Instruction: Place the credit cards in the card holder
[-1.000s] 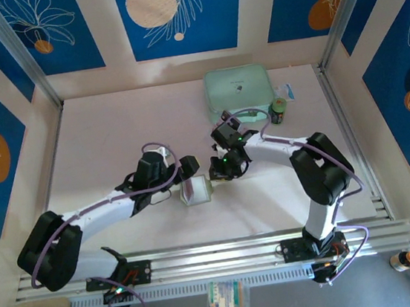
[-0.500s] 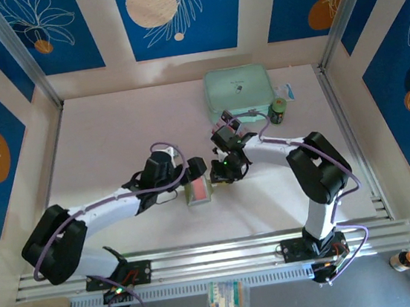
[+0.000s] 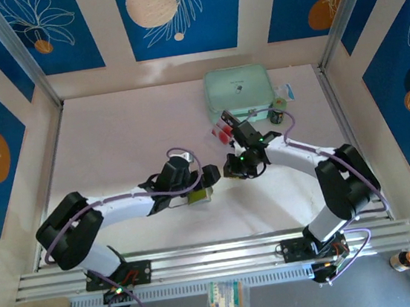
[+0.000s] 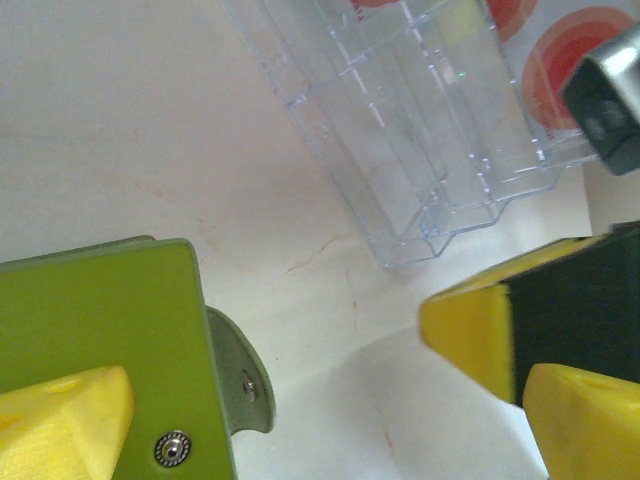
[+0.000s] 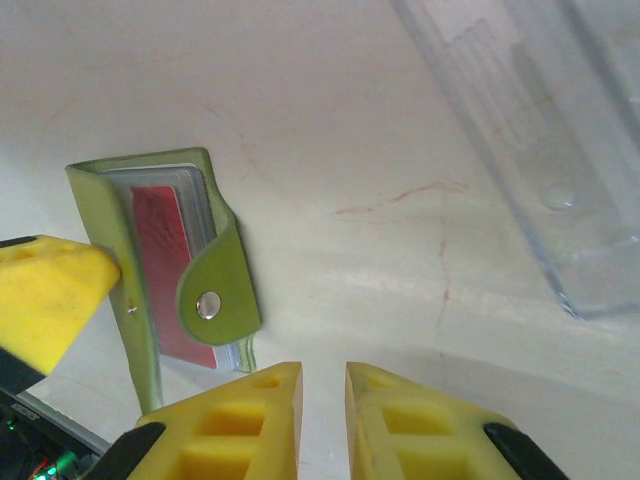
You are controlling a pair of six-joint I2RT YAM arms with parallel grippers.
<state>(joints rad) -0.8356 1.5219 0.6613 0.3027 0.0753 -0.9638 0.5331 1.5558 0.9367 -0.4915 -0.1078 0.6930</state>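
Right wrist: red credit card (image 5: 165, 240) inside card holder (image 5: 218, 275)

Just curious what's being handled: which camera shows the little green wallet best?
The right wrist view: the card holder shows nearly whole, its snap tab and a red card inside visible. The left wrist view catches one corner; the top view shows it small, partly under the left arm.

Robot lab cell: aluminium rail (image 3: 218, 260), white table (image 3: 113, 135), blue leaf-print wall panels (image 3: 173, 15) all round.
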